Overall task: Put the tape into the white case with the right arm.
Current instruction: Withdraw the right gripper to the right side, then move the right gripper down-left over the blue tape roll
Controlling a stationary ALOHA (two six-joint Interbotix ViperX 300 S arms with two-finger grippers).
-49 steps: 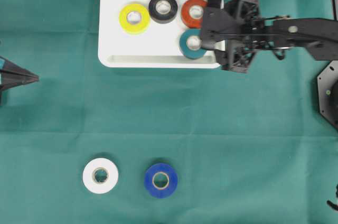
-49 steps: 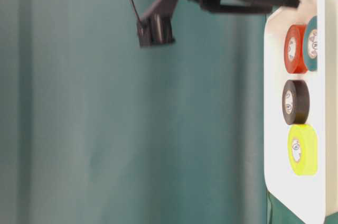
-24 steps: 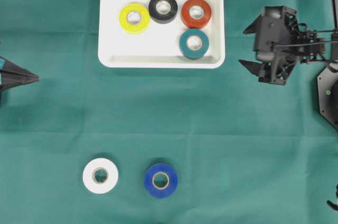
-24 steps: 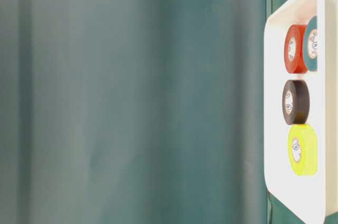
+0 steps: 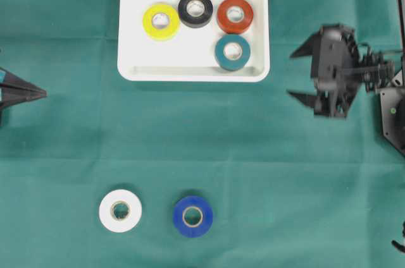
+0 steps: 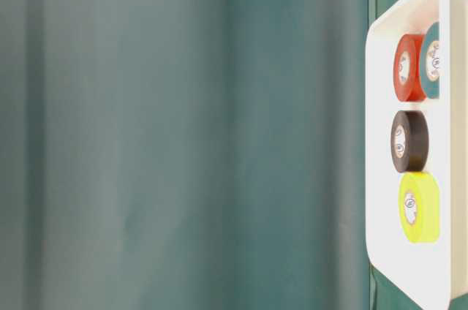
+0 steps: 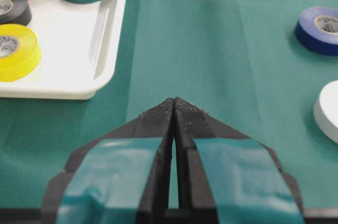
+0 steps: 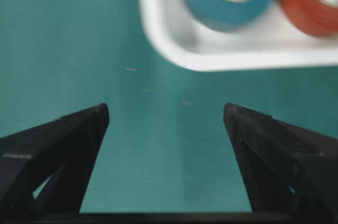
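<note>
Overhead: white case (image 5: pixel 193 59), smooth glossy plastic, rounded corners w/ raised rim, sits at top centre of a matte green cloth (image 5: pixel 253 154) w/ faint fold creases. Inside the case lie four flat tape rolls: yellow roll (image 5: pixel 161 22), black roll (image 5: pixel 195 9), red roll (image 5: pixel 235 15), teal roll (image 5: pixel 232 52). Two more lie loose on the cloth well below the case: white roll (image 5: pixel 120 210) and blue roll (image 5: pixel 192 215), near each other, not touching. Right gripper (image 5: pixel 295 73), black lattice frame, is off the case's right side, fingers spread wide, nothing between them. Left gripper (image 5: pixel 38 93) pokes in at the left edge, a black point w/ teal marks.

Table-level: case seen edge-on at the right; red, teal, black, yellow rolls in it. Rest is blurred green cloth backdrop.

Left wrist: left gripper's fingers pressed together tip to tip, teal tape patches on them; case corner at left, blue and white rolls at right.

Right wrist: two pointed black fingers far apart over bare cloth; case corner w/ teal and red rolls ahead, blurred.
</note>
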